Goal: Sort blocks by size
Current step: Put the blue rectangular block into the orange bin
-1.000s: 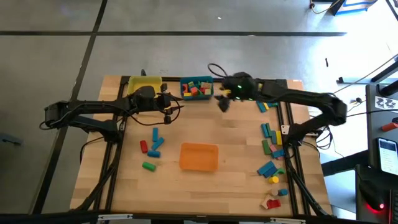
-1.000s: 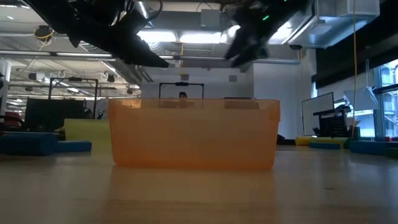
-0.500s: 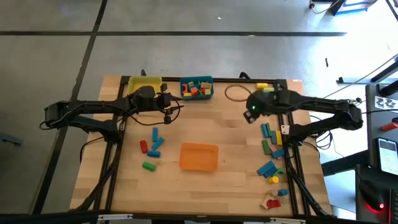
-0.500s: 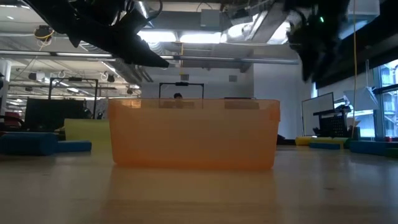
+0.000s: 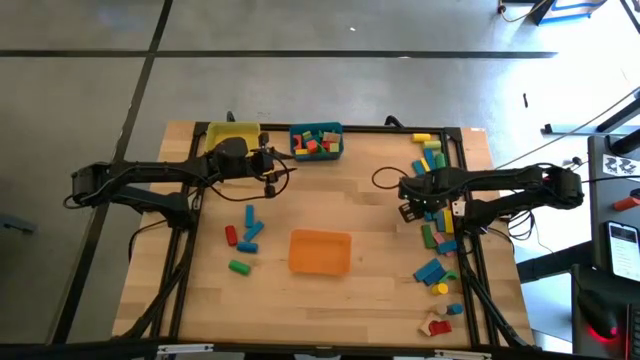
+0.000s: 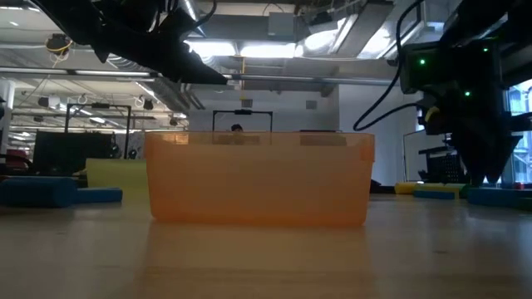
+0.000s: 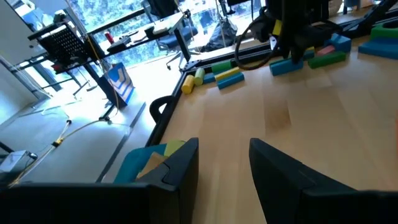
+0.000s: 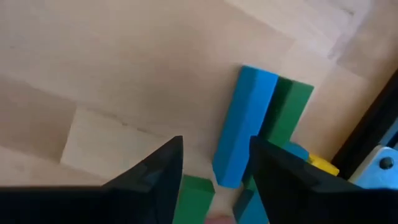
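**Right tool low over right-side blocks, left tool parked by the bins**

Right tool (image 5: pixel 408 196) is seen right of centre in the high view, low over the table (image 5: pixel 370 280), at the left edge of the loose block column. Its fingers (image 8: pixel 155 177) are spread, with nothing pinched. In the right wrist view a long blue block (image 8: pixel 244 124) lies lengthwise in the gap ahead of the fingers, flush against a dark green block (image 8: pixel 287 118); another green block (image 8: pixel 194 198) sits between the fingers, contact cannot be told. A yellow piece (image 8: pixel 320 165) is seen just beyond.

In the low view the right arm comes down at the right edge of the frame, with green lights lit on it.

Left tool (image 5: pixel 283 168) is held in the upper middle of the high view, just below the teal bin (image 5: pixel 316 141). Its fingers (image 7: pixel 183 165) are parted; nothing is seen between them in the left wrist view.

Blocks are found in three places in the high view:
- right-side column (image 5: pixel 432 215) from upper right to lower right, mixed blue, green, yellow and red
- small cluster (image 5: pixel 245 235) at left of centre: blue, red, green
- several already in the teal bin

The yellow bin (image 5: pixel 231 133) sits just left of the teal bin. The orange bin (image 5: pixel 320 251) stands at centre, lower half of the frame; it fills the middle of the low view.
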Robot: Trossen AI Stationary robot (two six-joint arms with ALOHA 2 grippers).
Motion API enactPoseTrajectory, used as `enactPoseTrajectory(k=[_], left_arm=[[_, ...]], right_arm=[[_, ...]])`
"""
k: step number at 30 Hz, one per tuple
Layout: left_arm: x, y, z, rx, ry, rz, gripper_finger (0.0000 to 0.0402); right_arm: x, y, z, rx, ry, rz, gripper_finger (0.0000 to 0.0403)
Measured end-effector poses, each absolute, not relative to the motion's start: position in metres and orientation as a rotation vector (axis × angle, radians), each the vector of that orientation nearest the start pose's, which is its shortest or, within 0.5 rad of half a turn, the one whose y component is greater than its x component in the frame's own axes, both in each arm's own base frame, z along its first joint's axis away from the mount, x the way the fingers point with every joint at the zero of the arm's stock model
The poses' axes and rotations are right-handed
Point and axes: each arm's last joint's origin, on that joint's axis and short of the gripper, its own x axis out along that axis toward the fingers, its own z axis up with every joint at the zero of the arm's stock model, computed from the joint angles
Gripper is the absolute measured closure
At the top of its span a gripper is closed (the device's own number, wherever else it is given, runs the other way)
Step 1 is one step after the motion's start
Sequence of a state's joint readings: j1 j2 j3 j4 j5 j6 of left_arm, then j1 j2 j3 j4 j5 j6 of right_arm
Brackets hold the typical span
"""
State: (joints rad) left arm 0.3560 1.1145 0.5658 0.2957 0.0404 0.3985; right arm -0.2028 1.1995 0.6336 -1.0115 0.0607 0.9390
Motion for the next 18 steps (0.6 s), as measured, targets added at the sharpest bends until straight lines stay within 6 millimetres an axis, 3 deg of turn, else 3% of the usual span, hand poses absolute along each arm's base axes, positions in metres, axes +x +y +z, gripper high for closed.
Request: enactPoseTrajectory(k=[18], left_arm=[[0.223,0.082,0.24,0.334,0.305,0.261,0.0274]], right_arm=[[0.153,-0.035,0.154,0.827,1.332,-0.99,0.0221]])
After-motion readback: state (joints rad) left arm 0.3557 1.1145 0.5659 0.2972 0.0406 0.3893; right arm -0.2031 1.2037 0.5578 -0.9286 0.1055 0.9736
